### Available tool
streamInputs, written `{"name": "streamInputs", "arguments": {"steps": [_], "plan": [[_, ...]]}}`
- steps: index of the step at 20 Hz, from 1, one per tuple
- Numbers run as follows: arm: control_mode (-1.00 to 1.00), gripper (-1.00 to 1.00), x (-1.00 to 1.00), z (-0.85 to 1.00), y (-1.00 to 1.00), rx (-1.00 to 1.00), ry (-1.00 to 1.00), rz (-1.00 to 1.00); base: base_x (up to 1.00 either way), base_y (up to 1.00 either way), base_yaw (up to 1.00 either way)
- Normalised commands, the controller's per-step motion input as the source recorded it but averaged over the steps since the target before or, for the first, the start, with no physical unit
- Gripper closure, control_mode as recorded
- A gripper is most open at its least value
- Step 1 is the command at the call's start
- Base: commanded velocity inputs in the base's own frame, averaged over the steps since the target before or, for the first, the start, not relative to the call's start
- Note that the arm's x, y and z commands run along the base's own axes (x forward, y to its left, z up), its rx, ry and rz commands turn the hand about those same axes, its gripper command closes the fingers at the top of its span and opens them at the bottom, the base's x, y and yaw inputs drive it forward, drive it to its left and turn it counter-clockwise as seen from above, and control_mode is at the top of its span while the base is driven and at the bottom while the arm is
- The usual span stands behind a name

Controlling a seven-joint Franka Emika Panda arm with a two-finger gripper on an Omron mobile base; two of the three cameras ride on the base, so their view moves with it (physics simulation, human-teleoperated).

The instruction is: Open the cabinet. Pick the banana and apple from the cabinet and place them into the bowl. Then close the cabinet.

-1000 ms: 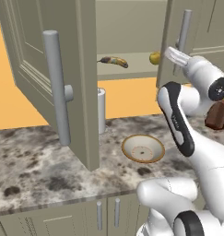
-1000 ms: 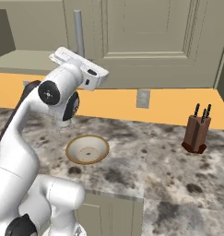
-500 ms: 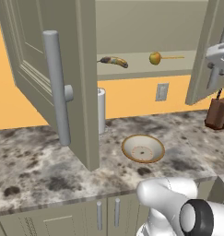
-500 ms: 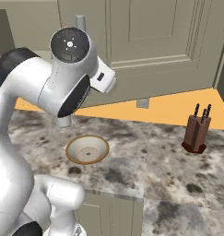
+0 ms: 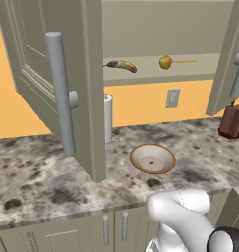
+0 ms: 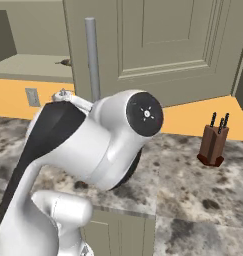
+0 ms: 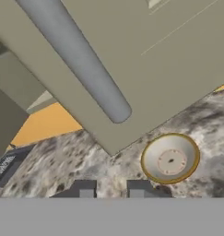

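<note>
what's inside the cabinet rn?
Both doors open. On the cabinet shelf: banana left, apple right, lying apart. The open left door covers the shelf's left end, so anything there is unseen.

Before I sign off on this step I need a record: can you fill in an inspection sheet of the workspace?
Surface: mottled granite counter; the bowl stands on it with nothing in it.
Job's things: cabinet has both doors open; banana and apple lie apart on its shelf.
Clutter: knife block at the counter's right, white cylinder behind the left door.
Gripper: gripper open and empty, above the counter near the bowl and below a door handle.
Cables: nothing seen.
Surroundings: orange wall with an outlet, low cabinets under the counter.
</note>
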Motion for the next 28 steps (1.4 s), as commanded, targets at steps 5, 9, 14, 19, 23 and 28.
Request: {"name": "streamInputs", "arguments": {"steps": [5,9,14,19,23,28], "plan": [[-1.00,-1.00,-1.00,0.15,0.43,-0.05,-0.56,0.02,0.00,0.00,0.00],[-1.00,-1.00,-0.66,-0.08,1.00,-0.25,-0.54,-0.01,0.00,0.00,0.00],[-1.00,-1.00,0.01,-0.11,1.00,-0.30,-0.37,-0.11,0.00,0.00,0.00],[-1.00,-1.00,0.43,0.23,1.00,-0.34,-0.46,-0.36,0.00,0.00,0.00],[-1.00,-1.00,0.73,0.26,1.00,-0.36,-0.49,-0.43,0.00,0.00,0.00],[-1.00,-1.00,1.00,-0.16,0.52,-0.16,-0.07,-0.36,0.00,0.00,0.00]]}}
